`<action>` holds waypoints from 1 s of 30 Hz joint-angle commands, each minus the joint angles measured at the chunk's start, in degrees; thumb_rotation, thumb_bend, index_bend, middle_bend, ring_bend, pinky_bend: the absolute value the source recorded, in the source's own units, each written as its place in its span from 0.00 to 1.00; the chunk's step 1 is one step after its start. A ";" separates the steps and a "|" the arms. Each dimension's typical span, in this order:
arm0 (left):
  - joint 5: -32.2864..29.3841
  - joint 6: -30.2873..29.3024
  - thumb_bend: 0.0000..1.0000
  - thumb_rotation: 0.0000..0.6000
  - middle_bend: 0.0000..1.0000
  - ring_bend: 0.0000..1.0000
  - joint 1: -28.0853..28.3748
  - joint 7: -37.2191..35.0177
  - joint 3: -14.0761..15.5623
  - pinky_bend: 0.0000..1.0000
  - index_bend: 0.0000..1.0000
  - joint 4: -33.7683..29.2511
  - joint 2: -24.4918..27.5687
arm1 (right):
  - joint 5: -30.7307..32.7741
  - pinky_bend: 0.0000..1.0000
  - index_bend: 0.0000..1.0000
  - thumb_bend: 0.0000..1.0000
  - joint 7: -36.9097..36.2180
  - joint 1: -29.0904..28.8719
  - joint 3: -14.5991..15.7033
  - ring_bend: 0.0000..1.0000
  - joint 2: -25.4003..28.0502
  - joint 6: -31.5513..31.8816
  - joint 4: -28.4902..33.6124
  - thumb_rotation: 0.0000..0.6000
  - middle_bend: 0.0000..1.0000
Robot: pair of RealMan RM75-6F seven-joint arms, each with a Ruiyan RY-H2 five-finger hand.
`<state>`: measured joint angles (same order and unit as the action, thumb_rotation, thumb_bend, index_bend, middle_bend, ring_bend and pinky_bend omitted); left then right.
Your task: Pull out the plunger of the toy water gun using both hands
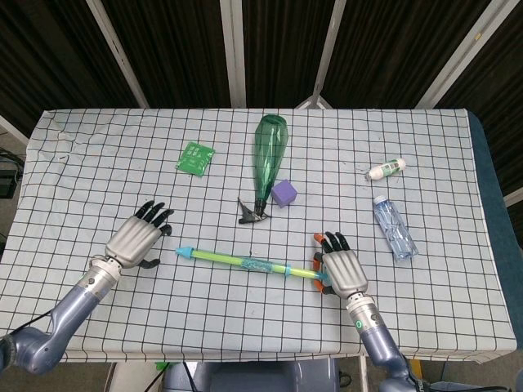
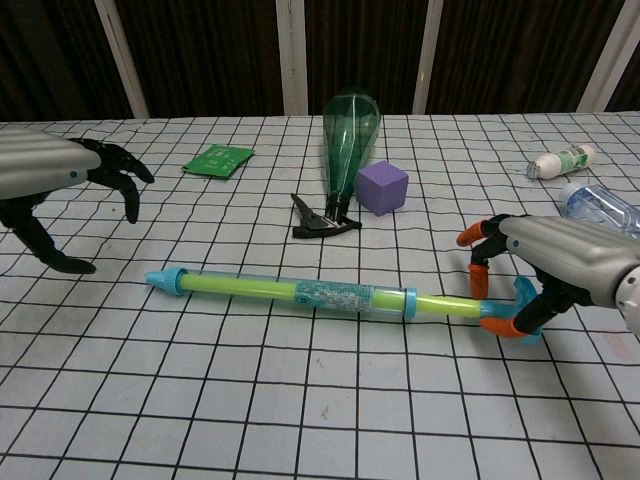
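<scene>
The surface (image 1: 98,171) carries a white cloth with a black grid, and all the things lie on it. The toy water gun (image 1: 245,263) is the longest of them; it lies flat near the front edge, with its blue nozzle toward my left and its plunger handle (image 2: 510,318) toward my right. There is a printed label on the middle of its clear barrel, but I cannot read the writing.

My right hand (image 1: 343,271) is at the plunger end. Its fingers (image 2: 478,262) with orange tips curl over the yellow-green rod, and the thumb is pressed at the blue handle, so this hand holds the plunger handle. My left hand (image 1: 137,242) is near the nozzle end but apart from it, with the fingers spread and bent, and it holds nothing.

Behind the gun lies a green plastic bottle (image 1: 267,159) with a black trigger sprayer (image 1: 249,212) at its neck. A purple cube (image 1: 284,193) is just beside it. To the right lie a clear water bottle (image 1: 394,228) and a small white bottle (image 1: 385,170) with a green label, too small to read. A green packet (image 1: 194,157) lies to the left.
</scene>
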<state>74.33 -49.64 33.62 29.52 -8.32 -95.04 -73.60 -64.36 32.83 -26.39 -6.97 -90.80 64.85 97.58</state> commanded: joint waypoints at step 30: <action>-11.91 -1.55 0.48 1.00 0.12 0.00 5.16 6.06 1.82 0.00 0.39 6.50 -14.36 | 1.11 0.00 0.67 0.42 0.48 -0.75 1.30 0.00 0.02 0.79 0.19 1.00 0.17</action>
<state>62.55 -51.14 38.68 35.59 -6.56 -88.58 -87.84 -63.27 33.29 -27.15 -5.71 -90.79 65.60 97.75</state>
